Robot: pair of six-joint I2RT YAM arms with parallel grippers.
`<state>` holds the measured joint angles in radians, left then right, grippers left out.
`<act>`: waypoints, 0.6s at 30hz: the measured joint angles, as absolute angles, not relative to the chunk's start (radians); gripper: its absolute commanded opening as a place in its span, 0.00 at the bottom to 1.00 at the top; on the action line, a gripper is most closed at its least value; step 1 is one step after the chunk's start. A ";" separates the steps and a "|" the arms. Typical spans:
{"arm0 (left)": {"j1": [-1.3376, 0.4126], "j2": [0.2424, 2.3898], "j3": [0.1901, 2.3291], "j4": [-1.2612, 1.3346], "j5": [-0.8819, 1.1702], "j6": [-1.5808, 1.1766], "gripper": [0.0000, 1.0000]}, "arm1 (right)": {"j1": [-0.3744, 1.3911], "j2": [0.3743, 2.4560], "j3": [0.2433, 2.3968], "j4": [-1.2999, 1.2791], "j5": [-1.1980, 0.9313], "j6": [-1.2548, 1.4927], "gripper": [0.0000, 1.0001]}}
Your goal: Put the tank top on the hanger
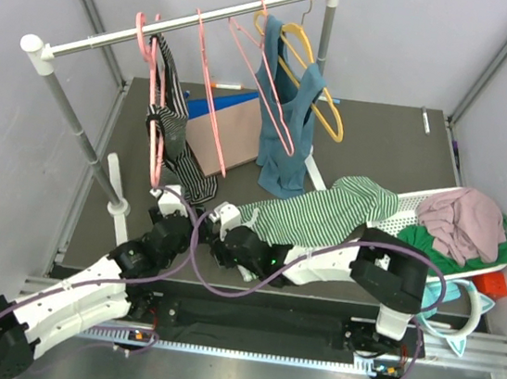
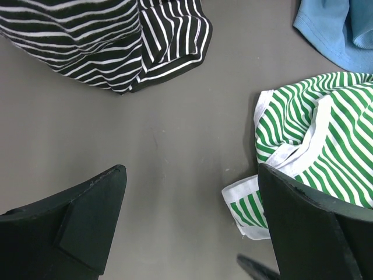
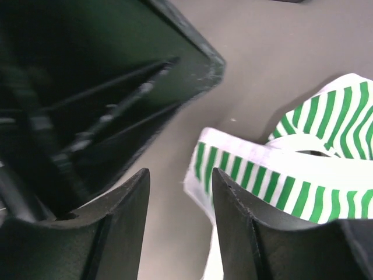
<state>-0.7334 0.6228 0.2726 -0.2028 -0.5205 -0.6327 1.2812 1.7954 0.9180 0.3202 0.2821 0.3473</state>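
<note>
Claws first: right gripper (image 3: 179, 175) about half open, nothing between; left gripper (image 2: 192, 169) spread wide, also empty. Tank top (image 3: 262, 175) crumpled just beside one right fingertip (image 3: 233, 204), white-trimmed strap nearest. Soft, light, floppy (likely to bunch), so best pinched at that trim.

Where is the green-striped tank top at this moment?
In the top view, the tank top lies bunched on the table, right of centre, below the hanging teal top, its near end beside the right gripper.
</note>
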 measured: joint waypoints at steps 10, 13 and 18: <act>-0.722 0.613 0.252 -0.208 -0.539 -0.633 0.99 | 1.287 1.880 0.919 0.368 0.344 0.332 0.26; -0.721 0.612 0.251 -0.211 -0.534 -0.634 0.99 | 1.289 1.898 0.919 0.381 0.348 0.327 0.00; -0.723 0.610 0.251 -0.211 -0.512 -0.632 0.99 | 1.288 1.882 0.918 0.354 0.373 0.336 0.00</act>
<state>-0.7235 0.6102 0.2508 -0.2108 -0.5117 -0.6323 1.2881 1.8824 0.9184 0.3542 0.3729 0.3363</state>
